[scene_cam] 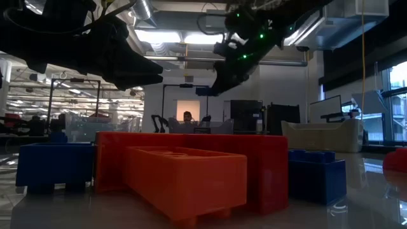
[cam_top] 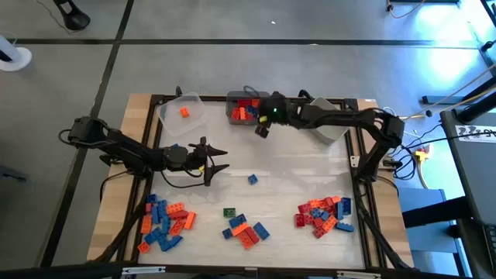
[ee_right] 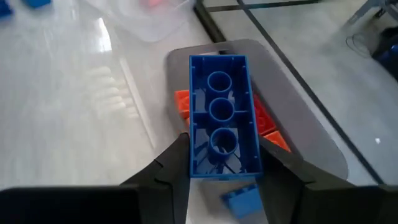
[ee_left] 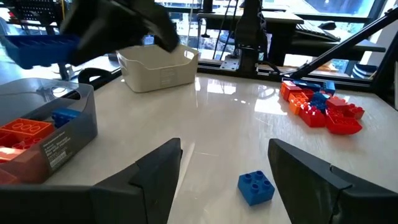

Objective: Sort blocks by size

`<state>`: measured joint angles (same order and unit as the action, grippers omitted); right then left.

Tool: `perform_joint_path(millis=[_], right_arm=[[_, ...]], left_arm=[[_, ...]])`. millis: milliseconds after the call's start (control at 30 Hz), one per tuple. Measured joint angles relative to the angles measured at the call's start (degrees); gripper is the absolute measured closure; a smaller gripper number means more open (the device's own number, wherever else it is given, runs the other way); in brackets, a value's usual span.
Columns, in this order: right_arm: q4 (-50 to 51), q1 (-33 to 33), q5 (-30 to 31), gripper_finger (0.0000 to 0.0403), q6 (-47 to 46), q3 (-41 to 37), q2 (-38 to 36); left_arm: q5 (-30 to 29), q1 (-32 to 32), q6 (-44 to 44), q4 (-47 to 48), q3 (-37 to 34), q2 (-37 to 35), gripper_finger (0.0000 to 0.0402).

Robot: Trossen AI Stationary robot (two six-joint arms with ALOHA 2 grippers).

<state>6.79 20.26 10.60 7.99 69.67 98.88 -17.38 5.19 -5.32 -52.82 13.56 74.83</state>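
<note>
blue brick (ee_right: pixel 222 115) clamped in right tool (ee_right: pixel 224 158) above grey bin (ee_right: pixel 311 134); left tool (ee_left: pixel 224 180) spread.

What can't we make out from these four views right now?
- High view: the long blue brick in the right gripper is hidden under the arm; the two wrist views show it.
- High view: stud counts in the three piles are too small to read.
- Low view: the red and orange bricks up close block the table behind them.
- Left wrist view: the grey bin is cut off by the edge.
- Right wrist view: the brick covers much of the bin's contents.
</note>
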Motion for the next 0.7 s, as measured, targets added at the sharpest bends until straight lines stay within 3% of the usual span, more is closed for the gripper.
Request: perform_joint_path(millis=[233, 433, 700], right_arm=[[-4.81, 6.22, -4.22, 0.0259, -0.44, 0.04, 2.0], [-9.31, 9.65, -4.2, 0.0257, -0.63, 0.04, 5.28], [-11.5, 10.53, -2.57, 0.021, -0.65, 0.04, 8.97]], left_arm=[[0.0, 0.0, 0.17, -0.08, 0.0, 0.0, 0.0173], [0.0, -0.09, 0.21, 0.07, 0.02, 0.02, 0.0173], [0.0, -0.09, 0.29, 0.15, 0.02, 0.02, 0.0173]])
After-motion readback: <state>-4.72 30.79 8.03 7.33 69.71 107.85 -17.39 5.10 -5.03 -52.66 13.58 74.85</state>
